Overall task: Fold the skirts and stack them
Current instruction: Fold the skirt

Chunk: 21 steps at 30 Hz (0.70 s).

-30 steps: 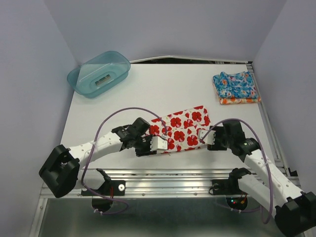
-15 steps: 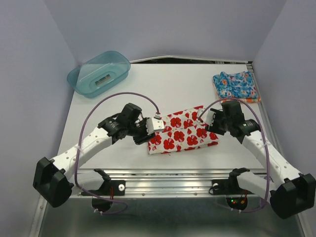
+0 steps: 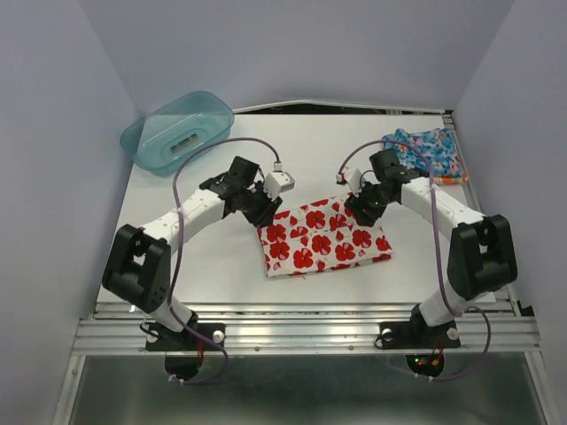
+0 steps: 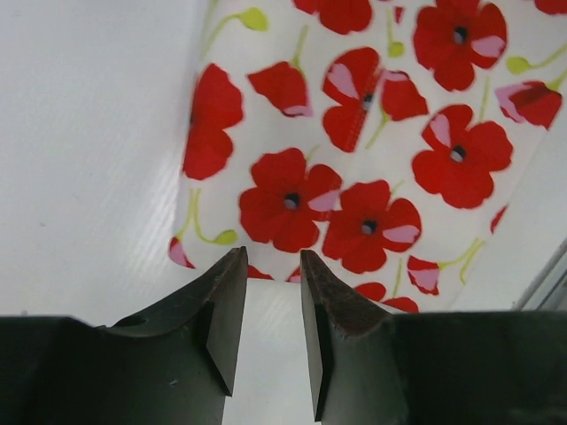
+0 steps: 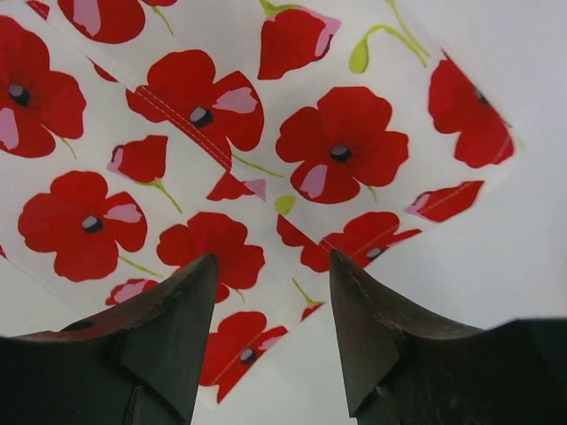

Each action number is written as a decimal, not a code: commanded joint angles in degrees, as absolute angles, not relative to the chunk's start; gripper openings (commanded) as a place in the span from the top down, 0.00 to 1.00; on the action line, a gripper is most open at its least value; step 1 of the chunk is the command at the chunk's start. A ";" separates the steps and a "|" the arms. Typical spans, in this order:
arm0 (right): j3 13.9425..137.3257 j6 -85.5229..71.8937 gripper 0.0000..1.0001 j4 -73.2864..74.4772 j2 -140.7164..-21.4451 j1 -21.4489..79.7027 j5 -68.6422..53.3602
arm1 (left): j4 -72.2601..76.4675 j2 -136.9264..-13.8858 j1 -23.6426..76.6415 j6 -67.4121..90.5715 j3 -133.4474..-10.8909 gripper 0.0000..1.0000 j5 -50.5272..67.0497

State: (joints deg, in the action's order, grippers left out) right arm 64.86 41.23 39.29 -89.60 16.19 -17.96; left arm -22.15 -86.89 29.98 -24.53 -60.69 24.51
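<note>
Left gripper (image 4: 270,266) and right gripper (image 5: 273,266) have crossed to the far corners of the folded white red-poppy cloth skirt (image 3: 323,237), jaws parted (nothing between them).

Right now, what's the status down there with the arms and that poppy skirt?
Left gripper open, empty. Right gripper open, empty. Poppy skirt folded flat, apart from blue stack. Nothing in the way.
</note>
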 commanded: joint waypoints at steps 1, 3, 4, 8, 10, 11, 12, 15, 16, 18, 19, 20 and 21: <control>70.57 32.62 0.42 41.22 -95.42 16.08 -21.09 | -18.28 -92.08 28.04 -22.76 -68.01 0.59 22.77; 71.97 31.30 0.43 40.78 -98.07 16.08 -19.96 | -18.19 -94.47 27.51 -23.81 -69.69 0.61 21.98; 72.42 30.25 0.44 39.48 -100.52 16.08 -19.34 | -18.54 -96.74 27.34 -24.34 -70.83 0.63 22.15; 76.02 28.92 0.46 37.36 -107.39 16.61 -14.16 | -19.25 -100.89 26.46 -27.07 -69.35 0.74 22.94; 77.95 28.92 0.46 36.48 -109.85 17.22 -11.96 | -19.16 -100.99 25.67 -27.95 -67.25 0.77 24.17; 80.05 29.44 0.46 36.30 -112.30 17.92 -10.47 | -18.55 -99.86 24.71 -28.12 -64.71 0.81 24.52; 81.11 29.70 0.46 35.78 -113.46 18.45 -9.85 | -18.46 -98.02 24.18 -29.00 -63.38 0.82 24.96; 85.33 31.46 0.46 34.37 -118.11 20.47 -7.31 | -20.91 -94.58 22.85 -32.15 -59.51 0.85 27.49; 86.39 32.68 0.46 33.15 -119.08 22.31 -6.86 | -23.27 -91.79 22.76 -33.73 -57.67 0.87 28.03; 89.46 34.27 0.46 31.74 -121.28 24.34 -4.93 | -25.39 -88.87 22.85 -38.13 -55.82 0.88 30.22; 90.60 35.93 0.45 30.42 -123.46 26.43 -4.40 | -27.84 -86.16 22.85 -39.45 -54.33 0.89 30.84; 92.96 36.82 0.45 29.98 -124.53 27.59 -4.22 | -29.43 -84.83 22.85 -42.60 -53.79 0.89 32.59; 94.12 37.70 0.44 29.27 -126.37 28.55 -4.57 | -30.84 -83.42 22.85 -44.11 -53.27 0.89 33.48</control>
